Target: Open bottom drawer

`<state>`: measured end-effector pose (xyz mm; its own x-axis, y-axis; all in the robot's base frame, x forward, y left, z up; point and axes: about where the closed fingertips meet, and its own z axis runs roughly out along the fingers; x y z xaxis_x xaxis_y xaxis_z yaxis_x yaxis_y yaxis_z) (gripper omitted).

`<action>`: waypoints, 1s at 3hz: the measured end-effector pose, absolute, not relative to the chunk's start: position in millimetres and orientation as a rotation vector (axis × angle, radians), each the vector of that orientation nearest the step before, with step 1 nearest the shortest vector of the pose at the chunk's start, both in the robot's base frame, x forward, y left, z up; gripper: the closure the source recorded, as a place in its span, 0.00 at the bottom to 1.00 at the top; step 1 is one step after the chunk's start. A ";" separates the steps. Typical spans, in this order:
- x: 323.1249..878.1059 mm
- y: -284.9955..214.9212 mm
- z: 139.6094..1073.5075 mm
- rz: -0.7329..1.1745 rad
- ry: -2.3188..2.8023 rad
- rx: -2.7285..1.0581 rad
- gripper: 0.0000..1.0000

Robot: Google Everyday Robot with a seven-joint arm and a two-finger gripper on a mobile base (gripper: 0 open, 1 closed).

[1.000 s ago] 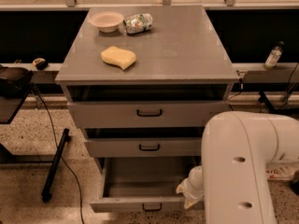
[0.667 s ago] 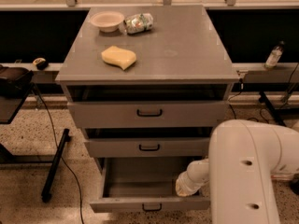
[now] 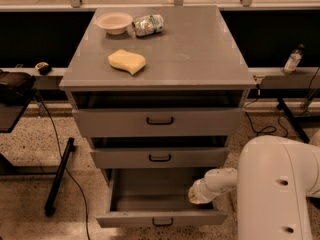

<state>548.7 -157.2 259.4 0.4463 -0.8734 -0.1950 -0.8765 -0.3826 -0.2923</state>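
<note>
Since the bottom drawer (image 3: 131,218) sits at lower centre of the frame, pulled well out from under the middle drawer (image 3: 125,158), we judge the opening mostly done, with its plain grey inside showing and nothing in it. We read it as a stiff, boxy part on runners that moves along one line only, toward the bottom edge of the frame. It looks light because it is shallow and empty, so a modest pull should do. The smooth grey front looks slick with no edge to pinch. The place to take hold is the small black loop handle (image 3: 163,222) at the middle of the front panel, pulled straight out. Pulling from a side wall could, we think, skew the drawer and jam it. The claw (image 3: 196,196) is at lower centre-right, over the right front part of the open drawer, at the end of the white arm (image 3: 272,189), well away from the handle. The claw is shut, but we cannot tell whether it has hold of anything. On the desk (image 3: 200,59) in the upper half lie a bowl (image 3: 114,22), a crumpled packet (image 3: 148,25) and a yellow sponge (image 3: 127,61), none of them involved.
</note>
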 end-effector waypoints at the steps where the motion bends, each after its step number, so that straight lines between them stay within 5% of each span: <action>1: 556.7 -160.2 258.7 0.042 1.516 -2.310 1.00; 3: 571.2 -178.1 205.6 0.176 1.690 -2.121 1.00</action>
